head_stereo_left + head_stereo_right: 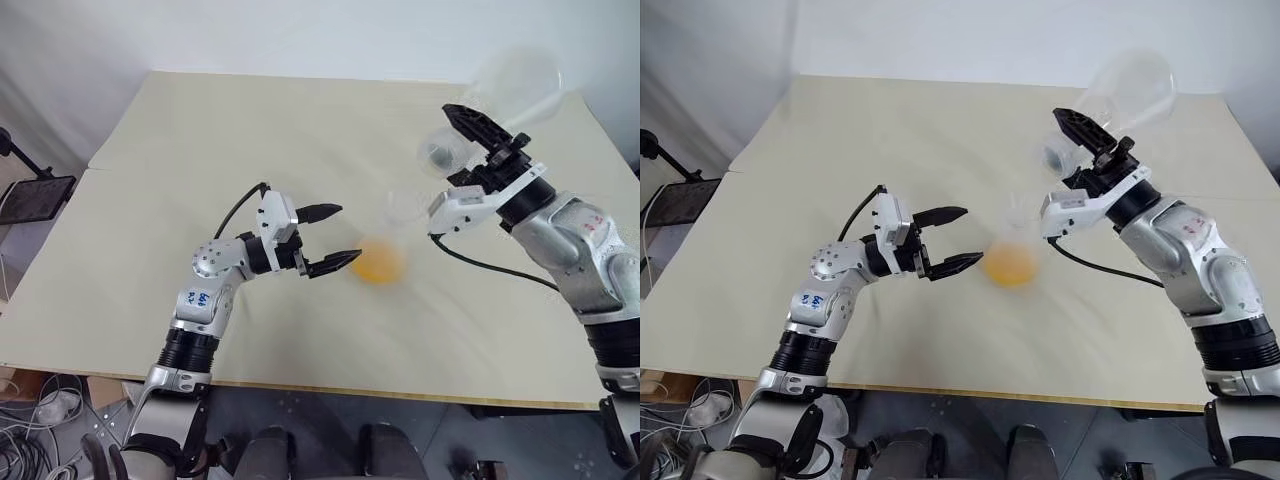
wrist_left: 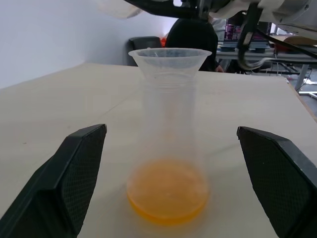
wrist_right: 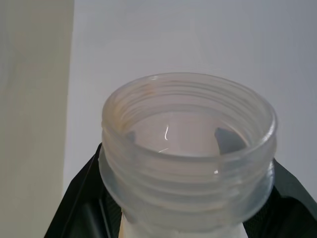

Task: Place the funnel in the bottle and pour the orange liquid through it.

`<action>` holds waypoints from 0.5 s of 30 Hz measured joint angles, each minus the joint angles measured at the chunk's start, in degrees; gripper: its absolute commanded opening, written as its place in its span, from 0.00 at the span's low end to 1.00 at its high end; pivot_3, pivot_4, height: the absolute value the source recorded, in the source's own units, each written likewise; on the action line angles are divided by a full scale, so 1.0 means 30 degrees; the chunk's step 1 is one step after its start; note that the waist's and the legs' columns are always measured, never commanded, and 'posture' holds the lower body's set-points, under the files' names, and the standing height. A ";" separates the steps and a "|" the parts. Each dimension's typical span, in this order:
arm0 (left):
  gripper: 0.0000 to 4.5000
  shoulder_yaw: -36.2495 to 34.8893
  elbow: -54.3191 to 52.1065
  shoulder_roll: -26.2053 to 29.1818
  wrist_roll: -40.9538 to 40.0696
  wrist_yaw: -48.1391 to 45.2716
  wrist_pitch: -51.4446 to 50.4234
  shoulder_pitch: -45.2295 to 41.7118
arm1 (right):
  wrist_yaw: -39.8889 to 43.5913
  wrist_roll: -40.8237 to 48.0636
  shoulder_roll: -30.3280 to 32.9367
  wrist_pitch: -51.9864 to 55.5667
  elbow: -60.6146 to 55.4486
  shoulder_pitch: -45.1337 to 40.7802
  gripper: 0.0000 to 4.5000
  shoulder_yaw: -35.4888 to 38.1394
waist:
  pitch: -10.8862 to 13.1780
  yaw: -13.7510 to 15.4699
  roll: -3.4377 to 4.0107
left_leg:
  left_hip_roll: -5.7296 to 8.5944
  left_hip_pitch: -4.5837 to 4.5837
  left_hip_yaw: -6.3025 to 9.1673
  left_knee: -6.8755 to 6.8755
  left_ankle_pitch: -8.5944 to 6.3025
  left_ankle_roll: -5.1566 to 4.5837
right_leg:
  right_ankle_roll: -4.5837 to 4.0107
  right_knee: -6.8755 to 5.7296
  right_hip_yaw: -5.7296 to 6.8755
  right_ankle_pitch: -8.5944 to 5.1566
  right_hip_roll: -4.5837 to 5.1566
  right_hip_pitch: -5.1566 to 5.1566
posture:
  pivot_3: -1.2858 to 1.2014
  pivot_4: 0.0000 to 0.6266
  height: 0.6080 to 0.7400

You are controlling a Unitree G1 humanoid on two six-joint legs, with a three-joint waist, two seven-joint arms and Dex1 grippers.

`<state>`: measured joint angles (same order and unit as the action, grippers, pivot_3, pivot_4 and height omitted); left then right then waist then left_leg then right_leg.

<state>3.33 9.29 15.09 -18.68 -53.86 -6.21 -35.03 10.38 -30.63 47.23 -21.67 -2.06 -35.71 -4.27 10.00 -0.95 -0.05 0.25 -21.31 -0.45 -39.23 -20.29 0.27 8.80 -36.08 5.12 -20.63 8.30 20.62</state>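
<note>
Left pincer (image 1: pixel 338 238) gapes level beside bottle (image 2: pixel 168 148); right pincer (image 1: pixel 1087 150), raised, seemingly clamps tilted flask (image 1: pixel 1120 100).

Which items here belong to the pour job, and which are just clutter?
Job:
- funnel, seated in the bottle
- bottle, upright on the table
- orange liquid, at the bottle's bottom
- conical flask, tilted, looks empty, in the right tool
- left tool, open beside the bottle

Lying about:
- cables off the table's edge

Flask (image 3: pixel 188 153) base cut off; fingertips (image 3: pixel 230 140) show through.
</note>
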 measured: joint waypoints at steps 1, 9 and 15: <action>1.00 0.0000 0.0000 -0.0003 0.0000 0.0002 0.0000 -0.0001 | 0.0693 0.1511 -0.0377 0.0545 -0.0324 0.0016 0.55 0.0405 | 0.0000 -0.0013 0.0000 | 0.0000 0.0000 0.0000 0.0000 0.0000 0.0000 | 0.0000 0.0001 0.0001 0.0000 0.0000 -0.0001 | 0.52 0.24 1.00; 1.00 0.0016 0.0004 0.0005 -0.0012 -0.0011 0.0000 0.0033 | 0.5483 1.7474 -0.2507 1.2834 -0.3238 0.0671 0.55 0.6701 | 0.0002 0.0301 -0.0004 | 0.0000 0.0002 0.0093 -0.0006 0.0000 -0.0003 | 0.0000 -0.0001 0.0084 0.0003 0.0005 -0.0063 | 0.52 0.24 1.00; 1.00 -0.0014 0.0016 0.0108 -0.0017 -0.0023 0.0007 0.0160 | 0.6510 2.1158 -0.1839 1.6989 -0.1579 0.3265 0.55 1.0221 | 0.0002 0.0367 -0.0004 | 0.0022 0.0001 0.0087 0.0003 0.0000 -0.0005 | -0.0001 0.0024 0.0121 0.0004 0.0024 -0.0075 | 0.52 0.24 1.00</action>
<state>3.29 9.33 15.42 -18.74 -53.92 -6.19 -34.55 29.91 32.85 41.72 29.30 -6.80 -25.92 26.40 10.00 0.15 -0.06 0.31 -21.31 -0.19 -39.22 -20.29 0.26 8.80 -36.01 5.48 -20.62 8.37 20.39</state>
